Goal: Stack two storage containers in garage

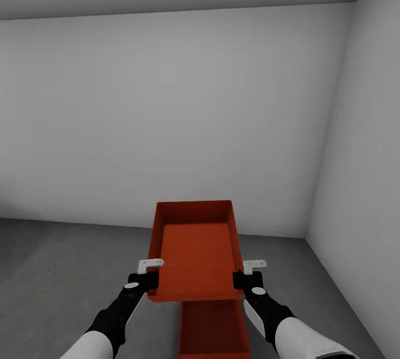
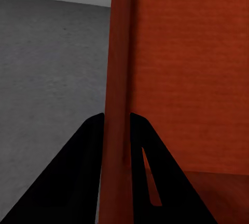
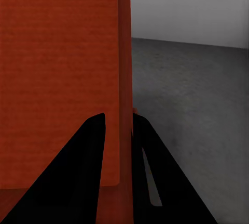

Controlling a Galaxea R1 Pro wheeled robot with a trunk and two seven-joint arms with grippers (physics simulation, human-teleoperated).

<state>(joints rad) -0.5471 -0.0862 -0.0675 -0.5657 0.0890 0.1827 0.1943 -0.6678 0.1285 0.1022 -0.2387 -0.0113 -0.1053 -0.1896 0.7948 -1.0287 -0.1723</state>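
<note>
I hold an orange-red storage container (image 1: 195,251) level in the air between both arms, open top up. My left gripper (image 1: 145,280) is shut on its left wall (image 2: 118,78), and my right gripper (image 1: 247,279) is shut on its right wall (image 3: 124,68). Directly below it a second storage container (image 1: 214,330) lies on the dark grey garage floor (image 1: 61,270), its far end hidden under the held one. In each wrist view the black fingers (image 2: 85,156) (image 3: 88,151) straddle the thin smooth wall.
A plain white wall (image 1: 166,115) closes the garage ahead, and another white wall (image 1: 366,153) runs along the right, meeting it in a corner. Bare concrete stretches to the left of the containers.
</note>
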